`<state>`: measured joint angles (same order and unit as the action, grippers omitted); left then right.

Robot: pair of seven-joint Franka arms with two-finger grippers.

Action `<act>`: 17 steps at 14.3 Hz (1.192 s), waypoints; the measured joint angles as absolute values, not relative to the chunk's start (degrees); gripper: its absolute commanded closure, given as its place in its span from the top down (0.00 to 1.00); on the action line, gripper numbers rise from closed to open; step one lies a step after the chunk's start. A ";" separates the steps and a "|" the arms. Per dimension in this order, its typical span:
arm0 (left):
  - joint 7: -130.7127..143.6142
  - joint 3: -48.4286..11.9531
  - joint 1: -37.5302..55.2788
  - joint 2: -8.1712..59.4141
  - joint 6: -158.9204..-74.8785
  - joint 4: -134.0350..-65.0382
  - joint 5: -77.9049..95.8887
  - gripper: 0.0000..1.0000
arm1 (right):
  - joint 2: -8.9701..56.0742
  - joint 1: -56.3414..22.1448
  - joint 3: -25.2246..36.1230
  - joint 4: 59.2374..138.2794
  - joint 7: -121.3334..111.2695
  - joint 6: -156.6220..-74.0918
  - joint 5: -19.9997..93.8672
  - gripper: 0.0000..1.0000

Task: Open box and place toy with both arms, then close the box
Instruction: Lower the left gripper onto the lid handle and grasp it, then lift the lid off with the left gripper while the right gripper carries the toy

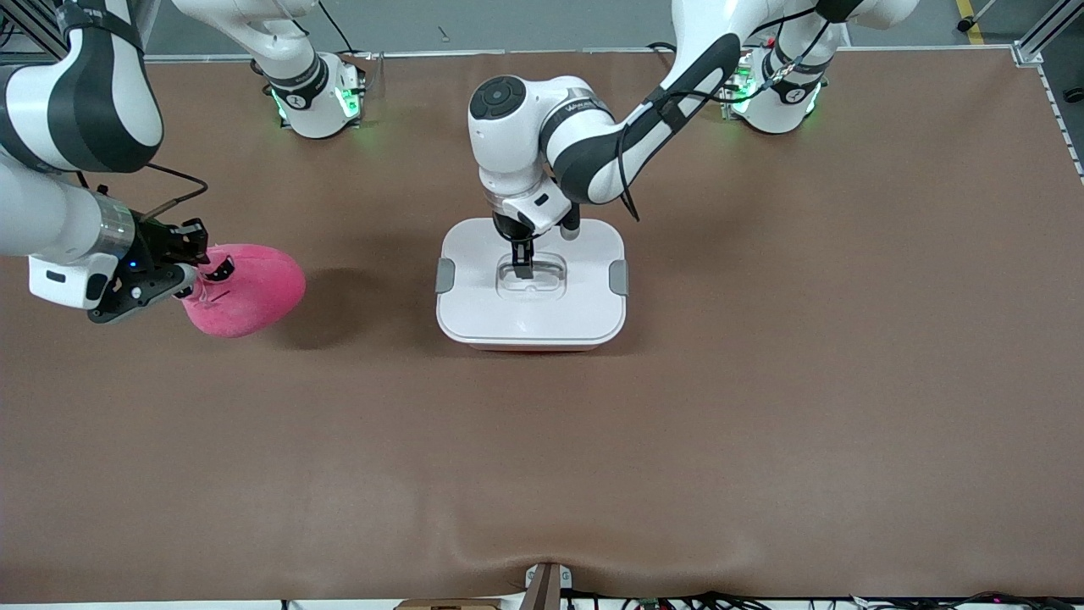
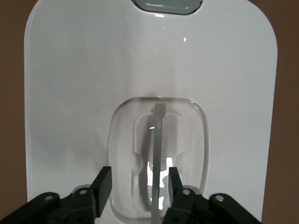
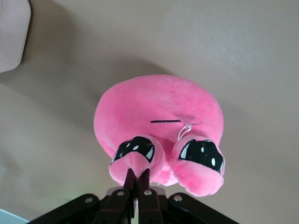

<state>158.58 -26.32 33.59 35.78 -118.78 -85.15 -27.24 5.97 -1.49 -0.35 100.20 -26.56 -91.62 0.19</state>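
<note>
The box (image 1: 531,318) stands mid-table with its white lid (image 2: 84,70) on and a grey clip (image 1: 445,275) at each end. My left gripper (image 1: 522,269) reaches down into the lid's clear recessed handle (image 2: 158,135). It is open, its fingers (image 2: 103,183) standing either side of the thin handle bar with gaps showing. The toy (image 1: 254,292), a pink plush with two bulging eyes, hangs high above the table toward the right arm's end. My right gripper (image 3: 138,175) is shut on the toy (image 3: 159,112), pinching the plush at one eye.
Brown table mat (image 1: 762,407) spreads around the box. Both arm bases (image 1: 313,93) stand at the table's edge farthest from the front camera. A corner of the box (image 3: 11,32) shows in the right wrist view, apart from the toy.
</note>
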 measured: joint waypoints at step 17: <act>158.53 -26.17 33.31 33.96 -117.51 -83.53 -27.26 0.00 | 5.97 -3.50 -0.48 97.01 -26.59 -88.74 0.23 0.00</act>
<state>158.53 -26.17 33.31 33.96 -117.51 -83.53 -27.26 5.97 -3.50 -0.48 97.01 -26.59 -88.74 0.23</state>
